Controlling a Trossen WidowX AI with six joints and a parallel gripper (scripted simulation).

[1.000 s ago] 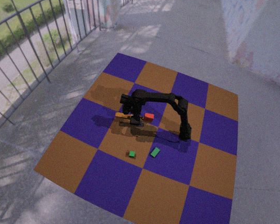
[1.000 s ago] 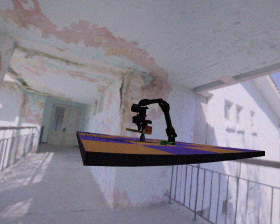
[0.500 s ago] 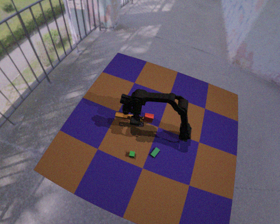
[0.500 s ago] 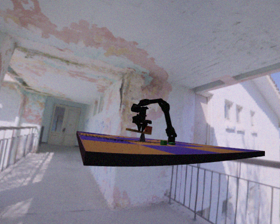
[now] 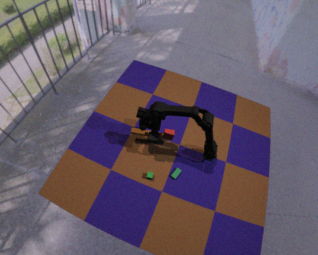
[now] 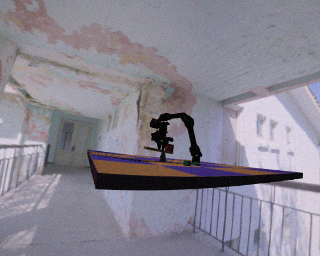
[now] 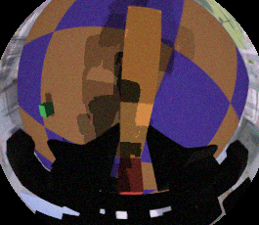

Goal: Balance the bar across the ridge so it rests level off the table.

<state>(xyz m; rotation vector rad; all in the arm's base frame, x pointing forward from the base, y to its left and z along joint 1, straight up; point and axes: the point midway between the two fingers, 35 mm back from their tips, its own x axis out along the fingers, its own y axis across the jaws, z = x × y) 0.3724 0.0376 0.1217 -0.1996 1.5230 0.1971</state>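
Note:
The long orange bar (image 5: pixel 137 131) (image 6: pixel 149 149) (image 7: pixel 144 44) has a red block (image 5: pixel 169 133) (image 6: pixel 169 149) (image 7: pixel 130 171) at one end. My gripper (image 5: pixel 154 135) (image 6: pixel 163 148) (image 7: pixel 133 127) is shut on the bar between its bare orange end and the red block. The bar is held off the table and looks slightly tilted in the exterior view. The dark ridge (image 5: pixel 140 141) (image 6: pixel 162 158) stands on the table under the gripper. The fingers and bar hide part of it, and I cannot tell whether bar and ridge touch.
A small green block (image 5: pixel 150 175) (image 6: pixel 186 162) (image 7: pixel 47 109) and a flatter green block (image 5: pixel 176 173) (image 6: pixel 196 164) lie on the purple and orange checkered table (image 5: pixel 116 201) (image 6: pixel 129 170), to one side of the ridge. The arm's base stands beyond the red end.

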